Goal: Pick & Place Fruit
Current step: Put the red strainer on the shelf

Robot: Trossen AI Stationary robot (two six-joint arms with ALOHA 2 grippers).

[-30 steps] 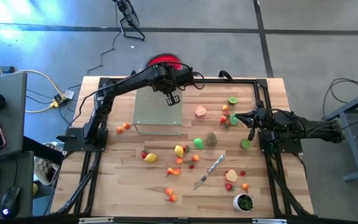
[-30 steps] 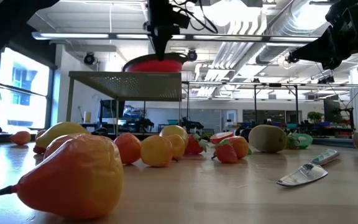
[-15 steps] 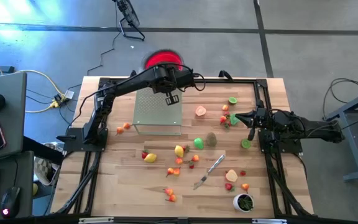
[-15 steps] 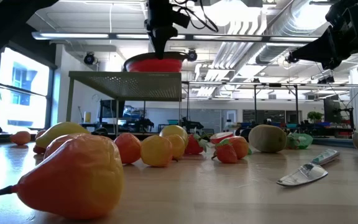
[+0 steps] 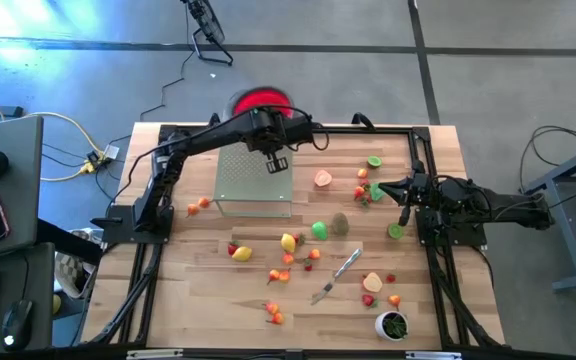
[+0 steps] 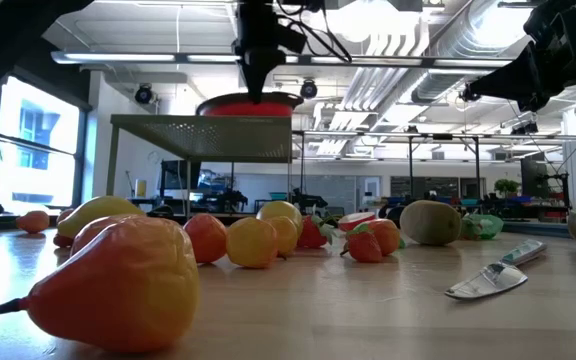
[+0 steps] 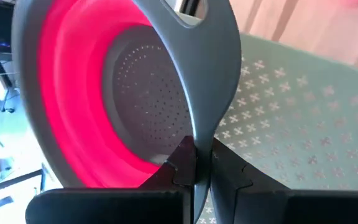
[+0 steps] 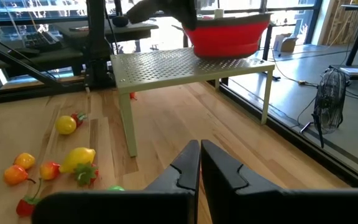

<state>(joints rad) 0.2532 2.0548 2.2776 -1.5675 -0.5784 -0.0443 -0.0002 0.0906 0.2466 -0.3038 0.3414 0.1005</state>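
A red collapsible bowl point(image 7: 73, 106) with a grey perforated bottom and a grey handle hangs over the far part of a pale green perforated rack point(image 5: 253, 182). My left gripper point(image 7: 195, 163) is shut on that handle. The bowl point(image 8: 229, 30) sits at the rack's top; whether it touches it does not show. Small toy fruit lie loose on the table: a lemon point(image 5: 242, 254), a green piece point(image 5: 319, 230), a peach half point(image 5: 323, 179), a lime point(image 5: 374, 161). My right gripper point(image 8: 199, 152) is shut and holds nothing, level above the table's right side. My left gripper pinches the bowl's flat grey handle point(image 7: 197, 134) between its two fingers, near the handle's narrow end. The fingers slant down from above. The bowl hangs tilted beyond the fingers, its red inside turned toward the wrist.
A silver knife point(image 5: 338, 275) lies among the fruit at the near right. A small white cup point(image 5: 392, 324) with green contents stands at the near right corner. Black frame rails point(image 5: 430, 260) run along the table's sides. A large orange-yellow fruit point(image 6: 118, 280) lies near the low camera.
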